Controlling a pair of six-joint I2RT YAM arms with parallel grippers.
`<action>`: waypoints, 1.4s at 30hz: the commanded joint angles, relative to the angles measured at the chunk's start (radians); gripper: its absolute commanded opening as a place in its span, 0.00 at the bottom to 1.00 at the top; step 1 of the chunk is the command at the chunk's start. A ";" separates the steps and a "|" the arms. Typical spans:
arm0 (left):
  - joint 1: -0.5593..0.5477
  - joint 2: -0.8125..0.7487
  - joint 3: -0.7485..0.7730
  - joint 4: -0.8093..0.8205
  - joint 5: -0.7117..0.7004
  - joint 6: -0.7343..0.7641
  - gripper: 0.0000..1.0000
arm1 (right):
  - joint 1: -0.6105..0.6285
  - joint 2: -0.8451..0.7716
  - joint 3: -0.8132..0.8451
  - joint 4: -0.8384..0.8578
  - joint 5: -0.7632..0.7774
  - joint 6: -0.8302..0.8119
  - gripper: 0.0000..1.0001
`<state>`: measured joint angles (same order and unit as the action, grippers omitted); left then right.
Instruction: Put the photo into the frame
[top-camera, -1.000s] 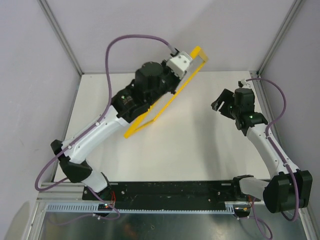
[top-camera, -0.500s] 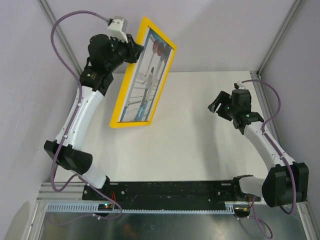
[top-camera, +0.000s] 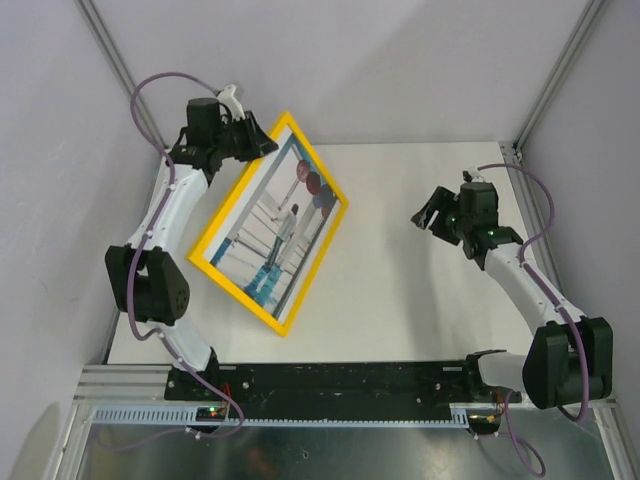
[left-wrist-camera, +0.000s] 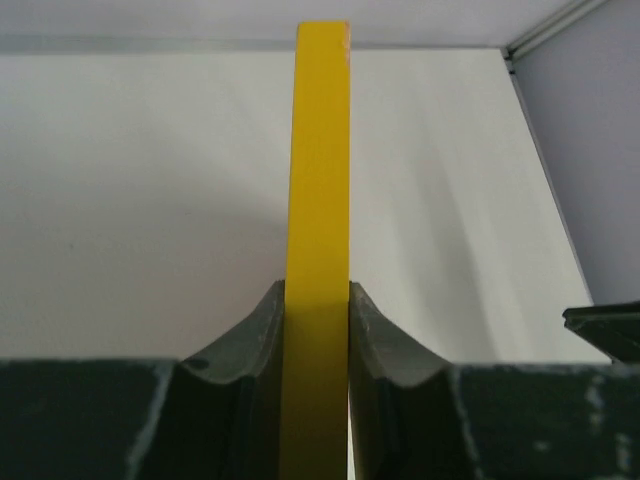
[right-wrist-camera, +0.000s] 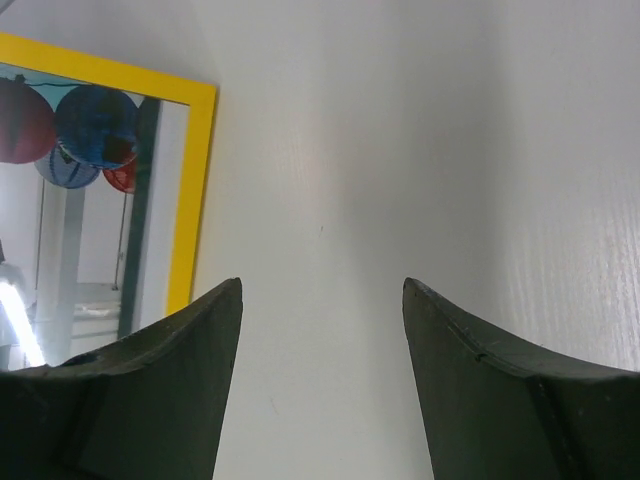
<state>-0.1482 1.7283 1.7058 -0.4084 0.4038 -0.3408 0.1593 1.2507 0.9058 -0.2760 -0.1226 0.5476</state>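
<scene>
Top external: your left gripper (top-camera: 247, 141) sits at the far-left of the table (top-camera: 400, 300), closed on the upper border of the frame (top-camera: 240, 187). The frame hangs tilted over the left half of the table, yellow front facing up toward the camera. The photo (top-camera: 272, 228) is seated inside it, filling the opening. You cannot tell whether the frame's lowest corner touches the table. Your right gripper (top-camera: 432, 212) hovers over the right half, well apart from the frame, jaws spread, holding nothing. Left wrist: the frame (left-wrist-camera: 320, 150) appears edge-on as 1 narrow yellow strip running straight away from the camera. The left gripper (left-wrist-camera: 318, 300) has its 2 jaws pressed against either side of that strip, partly closed, a firm pinch. White table (left-wrist-camera: 140, 180) lies behind. Right wrist: the right gripper (right-wrist-camera: 322, 300) shows 2 dark jaws standing wide apart with only bare table (right-wrist-camera: 400, 150) between them. 1 corner of the frame (right-wrist-camera: 195, 200) fills the upper left, with the photo (right-wrist-camera: 90, 125) inside it showing round red and blue shapes.
</scene>
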 joint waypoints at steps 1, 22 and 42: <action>0.012 -0.042 -0.057 0.094 0.058 -0.044 0.00 | -0.003 0.011 -0.015 0.052 -0.026 0.006 0.69; 0.028 -0.169 -0.709 0.662 -0.036 -0.275 0.00 | -0.004 0.016 -0.110 0.107 -0.055 0.002 0.70; 0.028 -0.005 -0.889 0.926 0.015 -0.372 0.05 | -0.015 0.046 -0.174 0.161 -0.085 0.003 0.72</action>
<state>-0.1192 1.6882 0.8360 0.4892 0.4484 -0.7956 0.1520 1.2888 0.7383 -0.1661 -0.1875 0.5499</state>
